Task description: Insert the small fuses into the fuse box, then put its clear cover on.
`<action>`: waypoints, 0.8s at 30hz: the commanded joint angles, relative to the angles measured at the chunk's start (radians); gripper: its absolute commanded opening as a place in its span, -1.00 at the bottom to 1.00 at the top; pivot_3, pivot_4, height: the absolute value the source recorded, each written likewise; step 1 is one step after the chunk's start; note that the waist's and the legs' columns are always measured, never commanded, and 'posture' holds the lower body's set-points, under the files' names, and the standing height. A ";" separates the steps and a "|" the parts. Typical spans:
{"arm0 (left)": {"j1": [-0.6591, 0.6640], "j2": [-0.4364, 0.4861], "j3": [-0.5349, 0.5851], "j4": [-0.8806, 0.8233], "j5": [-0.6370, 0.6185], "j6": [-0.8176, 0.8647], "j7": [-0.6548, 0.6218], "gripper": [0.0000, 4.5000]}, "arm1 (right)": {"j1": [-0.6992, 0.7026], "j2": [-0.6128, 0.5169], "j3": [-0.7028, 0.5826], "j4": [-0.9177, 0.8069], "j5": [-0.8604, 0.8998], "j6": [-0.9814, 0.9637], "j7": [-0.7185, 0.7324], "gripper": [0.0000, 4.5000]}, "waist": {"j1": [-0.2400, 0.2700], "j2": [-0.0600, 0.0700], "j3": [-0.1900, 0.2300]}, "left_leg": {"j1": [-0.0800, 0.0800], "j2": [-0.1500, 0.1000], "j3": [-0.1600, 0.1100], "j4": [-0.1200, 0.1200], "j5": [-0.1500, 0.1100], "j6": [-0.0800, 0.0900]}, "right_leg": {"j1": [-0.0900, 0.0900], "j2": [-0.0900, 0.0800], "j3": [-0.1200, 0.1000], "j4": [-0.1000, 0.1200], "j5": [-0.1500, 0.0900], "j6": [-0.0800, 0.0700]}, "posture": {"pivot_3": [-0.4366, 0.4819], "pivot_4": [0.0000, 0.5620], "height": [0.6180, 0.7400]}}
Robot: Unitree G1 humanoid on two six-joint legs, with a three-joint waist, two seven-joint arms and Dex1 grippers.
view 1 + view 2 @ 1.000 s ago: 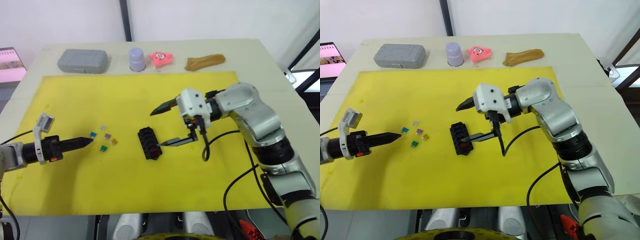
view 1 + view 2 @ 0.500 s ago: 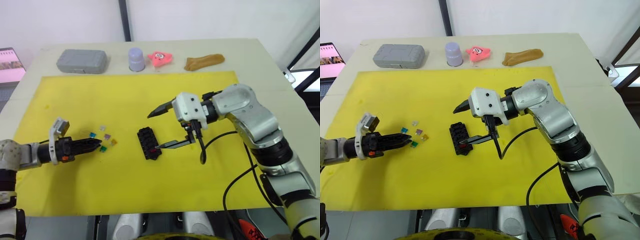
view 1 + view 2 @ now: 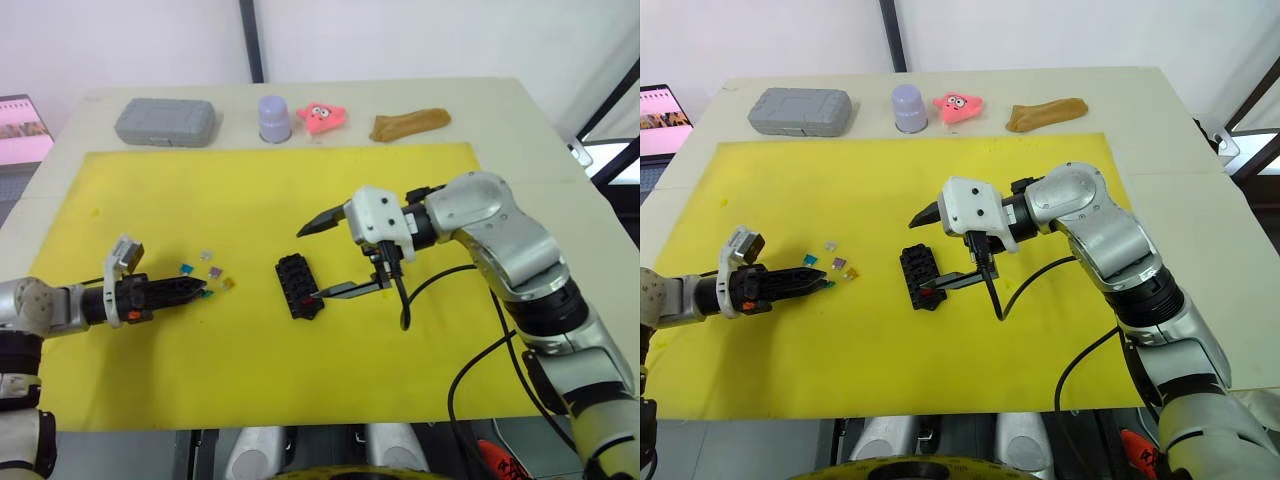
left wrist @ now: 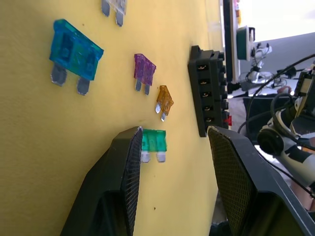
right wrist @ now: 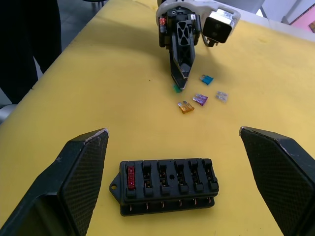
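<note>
Reaching my left gripper [image 4: 170, 162] low over the yellow mat [image 3: 250, 200], fingers parted around the green fuse [image 4: 153, 141], not clamped. Blue fuse [image 4: 75, 49], purple fuse [image 4: 144, 69], orange fuse [image 4: 164, 99] lie just beside. My right gripper [image 5: 172, 182] spread wide over the fuse box [image 5: 166, 186], one red fuse [image 5: 131, 177] seated.

The two head cameras looked forward and down from above the near edge of the table [image 3: 520, 100], both taking in the fuse box [image 3: 299, 286] at mid-frame, the right eye's view set slightly to one side. The left wrist camera sat low, close to the surface, facing the fuse box across the small fuses [image 4: 153, 141]. The right wrist camera looked down on the fuse box from close above; beyond it lay those same fuses.
</note>
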 commanded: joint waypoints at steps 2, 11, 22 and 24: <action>0.013 0.035 0.008 -0.003 0.016 -0.017 -0.019 0.00 | -0.012 -0.002 -0.018 -0.030 0.009 -0.007 -0.004 1.00 | -0.001 0.000 0.000 | 0.000 0.000 0.000 0.000 0.000 0.000 | 0.000 0.000 0.000 0.000 0.000 0.000 | -0.05 -0.47 0.85; 0.078 0.018 -0.012 -0.070 0.012 -0.023 -0.026 0.00 | -0.025 0.003 -0.014 -0.024 0.008 -0.010 0.002 1.00 | -0.001 0.000 0.000 | 0.000 0.000 0.000 0.000 0.000 0.000 | 0.000 0.000 0.000 0.000 0.000 0.000 | -0.05 -0.47 0.85; 0.061 -0.016 -0.053 -0.077 0.021 -0.045 -0.036 0.00 | -0.031 -0.002 -0.020 -0.026 0.010 -0.005 0.003 1.00 | 0.002 0.000 0.000 | 0.000 0.000 0.000 0.000 0.000 0.000 | 0.000 0.000 0.000 0.000 0.000 0.000 | -0.05 -0.47 0.85; 0.054 -0.022 -0.059 -0.077 0.023 -0.046 -0.037 0.00 | -0.032 -0.003 -0.020 -0.026 0.010 -0.004 0.003 1.00 | 0.003 0.000 0.000 | 0.000 -0.001 0.000 0.000 0.000 0.000 | 0.000 -0.001 0.000 0.000 0.000 0.000 | -0.05 -0.47 0.85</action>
